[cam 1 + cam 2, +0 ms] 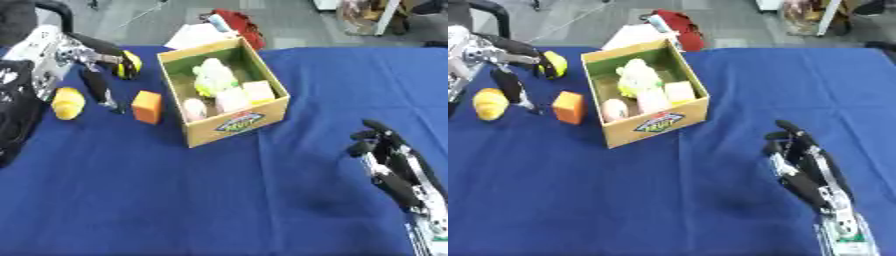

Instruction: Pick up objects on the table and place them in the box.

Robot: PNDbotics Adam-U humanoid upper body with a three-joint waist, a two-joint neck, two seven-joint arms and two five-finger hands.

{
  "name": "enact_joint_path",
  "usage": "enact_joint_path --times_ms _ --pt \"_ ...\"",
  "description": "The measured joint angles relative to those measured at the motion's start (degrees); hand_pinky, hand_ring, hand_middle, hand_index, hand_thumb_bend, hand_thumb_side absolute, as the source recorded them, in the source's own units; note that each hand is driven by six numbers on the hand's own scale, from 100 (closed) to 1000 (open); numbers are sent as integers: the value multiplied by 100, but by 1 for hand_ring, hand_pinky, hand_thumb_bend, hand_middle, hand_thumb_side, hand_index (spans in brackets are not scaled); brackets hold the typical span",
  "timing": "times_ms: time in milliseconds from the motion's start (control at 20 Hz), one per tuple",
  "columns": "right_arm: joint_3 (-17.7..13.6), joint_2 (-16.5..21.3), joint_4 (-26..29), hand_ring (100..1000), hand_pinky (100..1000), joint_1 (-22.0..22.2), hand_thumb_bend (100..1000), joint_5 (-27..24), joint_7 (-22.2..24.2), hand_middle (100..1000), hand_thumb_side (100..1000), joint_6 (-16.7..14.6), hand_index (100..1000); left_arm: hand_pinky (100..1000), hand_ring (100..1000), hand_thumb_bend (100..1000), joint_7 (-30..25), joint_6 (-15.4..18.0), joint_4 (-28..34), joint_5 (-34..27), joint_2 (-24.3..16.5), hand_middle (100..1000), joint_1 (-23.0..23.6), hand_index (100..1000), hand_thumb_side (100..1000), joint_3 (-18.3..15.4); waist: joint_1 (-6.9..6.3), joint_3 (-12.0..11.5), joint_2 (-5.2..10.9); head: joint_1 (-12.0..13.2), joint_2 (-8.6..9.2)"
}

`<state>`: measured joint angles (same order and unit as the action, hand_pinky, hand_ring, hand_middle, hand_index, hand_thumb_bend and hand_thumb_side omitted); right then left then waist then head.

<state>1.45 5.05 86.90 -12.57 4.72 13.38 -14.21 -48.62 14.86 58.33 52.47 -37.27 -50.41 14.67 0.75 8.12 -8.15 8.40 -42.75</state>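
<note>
Since the box (229,125) stands open-topped near the middle of the blue table (219,200), both arms can reach it, and the left eye view shows it already partly filled: a pale green soft thing (213,76) at the back, with a pink block (258,91) and 2 paler pieces in front of it; outside the box, 3 things lie to its left, an orange block (147,106) just beside the box wall, a yellow rounded toy (68,103) further left, and a yellow thing (129,64) toward the far edge; the left hand (92,70) hangs among them, fingers spread and reaching down, 1 finger pointing at the cloth between the yellow toy and the orange block, nothing enclosed; that spread looks like readiness to close on whichever piece is nearest, probably the orange block, though I cannot tell which it favours.

From the right eye view the right hand (802,167) shows best, low at the right, well apart from the box, fingers relaxed and pointing up, empty; it sits there idle, I judge, because everything loose lies on the left side; behind the box, white paper (627,35) and a red thing (677,25) lie off the table and play no part.
</note>
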Motion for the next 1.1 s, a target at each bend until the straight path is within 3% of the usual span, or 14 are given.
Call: enact_joint_path --times_ms 250,800,1100 --pt "0 0 0 626 654 0 100 0 4 672 382 3 901 807 759 529 95 57 -111 26 65 789 8 895 263 19 0 5 0 1 0" --pt "0 -1 0 626 654 0 100 0 16 672 382 13 901 776 716 461 870 121 -517 276 437 738 42 858 207 26 0 28 0 13 0" --pt "1 -6 0 626 654 -2 100 -1 19 672 382 14 901 668 537 349 1621 78 -600 402 527 535 51 709 195 -5 1 41 0 32 0"
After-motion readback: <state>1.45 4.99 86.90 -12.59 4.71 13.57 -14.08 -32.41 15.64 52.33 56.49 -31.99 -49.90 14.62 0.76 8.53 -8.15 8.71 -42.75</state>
